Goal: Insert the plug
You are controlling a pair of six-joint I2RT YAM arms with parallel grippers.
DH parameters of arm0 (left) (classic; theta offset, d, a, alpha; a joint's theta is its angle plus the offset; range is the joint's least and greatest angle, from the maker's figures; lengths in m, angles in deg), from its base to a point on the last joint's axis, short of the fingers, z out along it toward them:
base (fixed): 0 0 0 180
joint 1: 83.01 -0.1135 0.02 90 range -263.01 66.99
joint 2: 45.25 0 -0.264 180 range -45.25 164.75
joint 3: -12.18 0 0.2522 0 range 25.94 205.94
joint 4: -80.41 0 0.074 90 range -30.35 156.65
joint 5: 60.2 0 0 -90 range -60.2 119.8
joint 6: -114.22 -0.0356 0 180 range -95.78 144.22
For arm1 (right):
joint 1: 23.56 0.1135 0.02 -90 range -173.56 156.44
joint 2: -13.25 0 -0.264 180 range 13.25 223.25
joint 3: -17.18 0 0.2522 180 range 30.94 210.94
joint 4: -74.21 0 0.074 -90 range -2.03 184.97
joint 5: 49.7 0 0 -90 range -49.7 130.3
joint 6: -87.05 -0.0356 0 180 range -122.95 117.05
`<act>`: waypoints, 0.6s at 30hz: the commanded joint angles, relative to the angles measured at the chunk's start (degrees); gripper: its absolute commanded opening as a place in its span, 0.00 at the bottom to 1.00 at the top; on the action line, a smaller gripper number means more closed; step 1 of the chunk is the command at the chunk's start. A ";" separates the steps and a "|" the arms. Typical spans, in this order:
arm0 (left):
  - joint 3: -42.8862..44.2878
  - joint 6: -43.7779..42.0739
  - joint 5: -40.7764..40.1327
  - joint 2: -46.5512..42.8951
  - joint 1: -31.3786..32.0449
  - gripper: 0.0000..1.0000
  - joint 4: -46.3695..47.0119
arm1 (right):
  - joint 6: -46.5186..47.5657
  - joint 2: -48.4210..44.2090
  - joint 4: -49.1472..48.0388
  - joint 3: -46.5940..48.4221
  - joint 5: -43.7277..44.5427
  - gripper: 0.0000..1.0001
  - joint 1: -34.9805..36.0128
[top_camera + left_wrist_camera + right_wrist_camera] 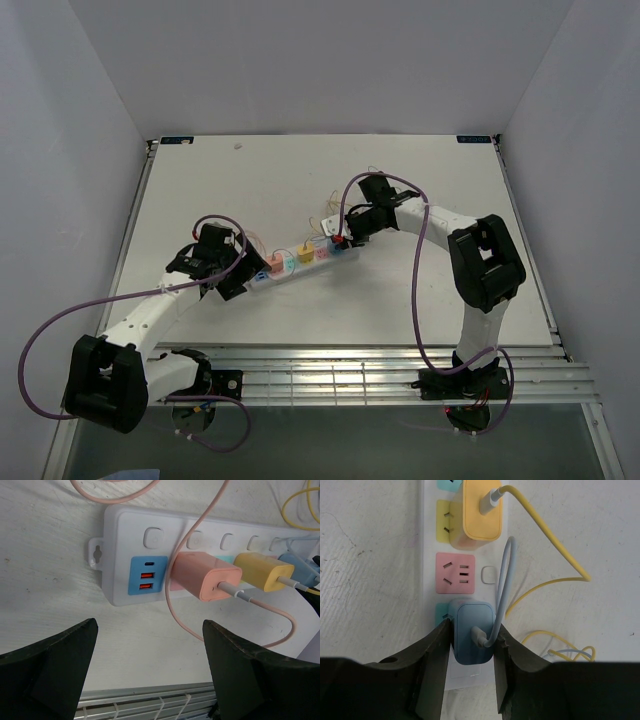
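Note:
A white power strip [300, 262] lies mid-table and also shows in the left wrist view [120, 540] and the right wrist view [427, 555]. A pink charger [205, 576] and a yellow charger [481, 512] sit in its sockets. My right gripper [471, 645] is shut on a blue plug [472, 632], which sits over the teal socket at the strip's end; the pink socket [455, 573] beside it is free. In the top view the right gripper [345, 235] is at the strip's right end. My left gripper [150, 645] is open and empty, just short of the strip's USB end [147, 575].
Pink cable [172, 610], yellow cable [550, 545] and blue cable [506, 575] loop over the table around the strip. A metal grille [380, 375] runs along the table's near edge. White walls enclose the table on three sides.

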 commanded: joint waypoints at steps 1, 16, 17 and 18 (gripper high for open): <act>2.23 -0.85 -1.02 -1.71 -0.40 0.97 -0.68 | 0.85 8.42 8.25 -6.74 18.24 0.08 -0.44; 7.32 -3.13 -4.09 -3.82 -0.40 0.98 3.10 | -6.79 -1.78 7.20 4.06 4.26 0.44 -0.45; 7.76 -3.31 -4.09 -4.08 -0.40 0.98 3.19 | -8.80 -2.30 6.32 4.77 4.17 0.48 -0.36; 8.29 -3.31 -4.18 -4.44 -0.40 0.98 3.27 | -9.43 -3.27 6.14 5.47 4.17 0.53 -0.44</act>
